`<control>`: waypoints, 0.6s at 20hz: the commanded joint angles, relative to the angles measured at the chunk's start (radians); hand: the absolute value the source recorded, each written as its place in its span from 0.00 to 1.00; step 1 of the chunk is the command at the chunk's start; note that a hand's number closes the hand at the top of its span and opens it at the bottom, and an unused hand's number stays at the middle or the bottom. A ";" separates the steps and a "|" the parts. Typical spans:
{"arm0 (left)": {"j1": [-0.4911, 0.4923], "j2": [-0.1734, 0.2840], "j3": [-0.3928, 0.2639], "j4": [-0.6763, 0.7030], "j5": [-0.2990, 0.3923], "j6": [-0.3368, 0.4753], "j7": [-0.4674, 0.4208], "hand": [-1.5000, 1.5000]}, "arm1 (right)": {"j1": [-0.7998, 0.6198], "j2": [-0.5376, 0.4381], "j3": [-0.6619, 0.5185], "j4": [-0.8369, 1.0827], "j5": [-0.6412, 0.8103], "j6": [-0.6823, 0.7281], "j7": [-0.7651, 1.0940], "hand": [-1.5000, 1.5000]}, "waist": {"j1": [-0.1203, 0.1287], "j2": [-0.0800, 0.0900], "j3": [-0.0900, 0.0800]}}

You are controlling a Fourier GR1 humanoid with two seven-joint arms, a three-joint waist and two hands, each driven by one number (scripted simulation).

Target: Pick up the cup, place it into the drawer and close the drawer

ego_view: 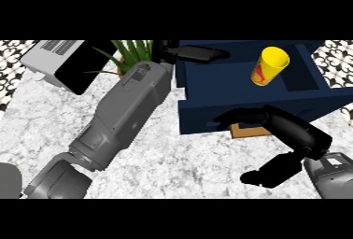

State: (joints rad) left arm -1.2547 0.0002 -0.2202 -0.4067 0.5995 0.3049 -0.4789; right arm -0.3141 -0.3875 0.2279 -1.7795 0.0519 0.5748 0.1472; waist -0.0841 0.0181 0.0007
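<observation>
The right robot hand [276, 122] is reaching in from the lower right, its fingers stretched fairly straight against the front of the drawer [207, 105], near a tan handle-like piece [247, 131] that is mostly hidden beneath them. Its thumb is sticking out lower down, apart from the fingers and over the table [186, 163]; the hand is holding nothing. The left robot hand [196, 53] is lying across the drawer's back left corner at the end of a long grey forearm that is crossing the table diagonally; its fingers are pointing right along the rim, looking extended, though the dark hand is hard to read against the dark blue wood.

There is one cup [270, 65], yellow with a red mark, and it is lying tilted inside the open drawer, towards its right side, touched by neither hand. There is one drawer, dark blue and pulled open.

Beyond the left forearm one green plant [127, 51] is standing, partly hidden by the arm. Further left, one white and black appliance [62, 63] is sitting near the table's corner, cut off at the top.
</observation>
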 commanded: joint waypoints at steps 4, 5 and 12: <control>0.064 0.000 0.021 -0.022 0.029 -0.047 -0.049 0.00 | 0.039 0.015 0.079 0.202 0.290 -0.130 -0.116 0.00 | 0.081 -0.010 0.000; 0.090 0.000 -0.017 -0.072 0.044 -0.046 -0.045 0.00 | 0.016 0.037 0.112 0.297 0.342 -0.160 -0.136 0.00 | 0.104 -0.011 0.001; 0.187 0.048 0.003 -0.124 0.042 -0.092 -0.089 0.00 | -0.127 0.054 0.125 0.687 0.448 -0.220 -0.296 1.00 | 0.148 -0.005 0.001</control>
State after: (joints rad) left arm -1.1495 0.0175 -0.2209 -0.5282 0.6462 0.2166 -0.5551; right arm -0.3701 -0.3394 0.3548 -1.2954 0.4347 0.3971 -0.0635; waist 0.0352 0.0047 0.0059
